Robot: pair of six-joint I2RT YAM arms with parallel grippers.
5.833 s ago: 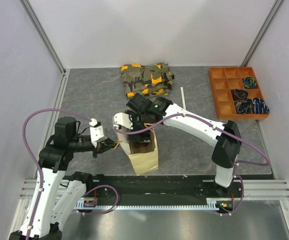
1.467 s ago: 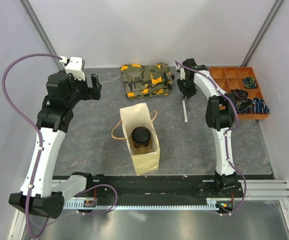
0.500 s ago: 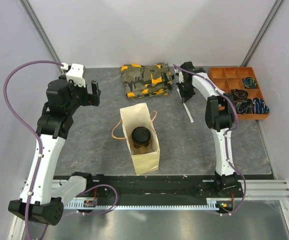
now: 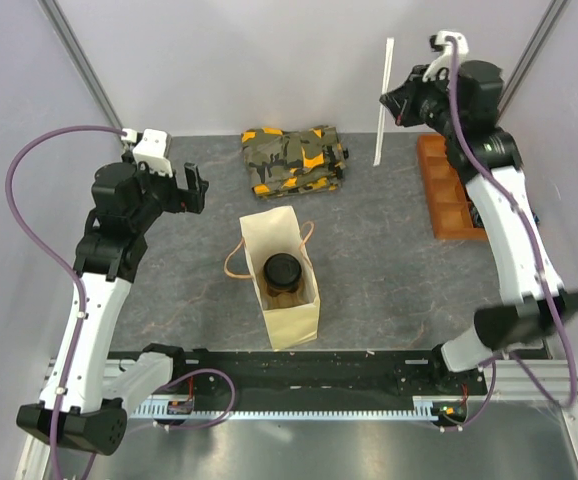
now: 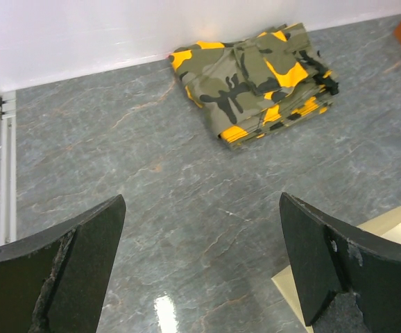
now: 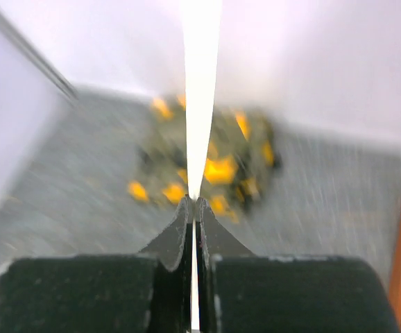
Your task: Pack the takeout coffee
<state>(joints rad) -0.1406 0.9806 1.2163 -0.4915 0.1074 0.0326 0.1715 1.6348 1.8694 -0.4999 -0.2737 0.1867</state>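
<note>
The takeout coffee [image 4: 281, 270] stands inside the open tan paper bag [image 4: 291, 322] at the table's middle, only its round black lid showing. My right gripper [image 4: 393, 102] is raised high at the back right, shut on a thin white straw [image 4: 383, 100] that hangs steeply above the table. In the right wrist view the straw [image 6: 200, 90] runs up from between the shut right gripper [image 6: 194, 201]. My left gripper [image 4: 195, 186] hovers open and empty left of the bag; in its own view the left gripper [image 5: 200, 263] is over bare table, with a bag corner [image 5: 395, 225] at the right.
Folded camouflage cloth [image 4: 293, 158] lies at the back centre, also seen as camouflage cloth [image 5: 256, 73] and blurred cloth [image 6: 207, 166]. An orange compartment tray [image 4: 447, 205] sits at the back right, partly behind my right arm. Metal rails border the table.
My right gripper closed on the straw and lifted it off the table, swinging up and toward the back right. The left arm has moved up and away from the bag, and its gripper has opened. Bag and cup stay put.
</note>
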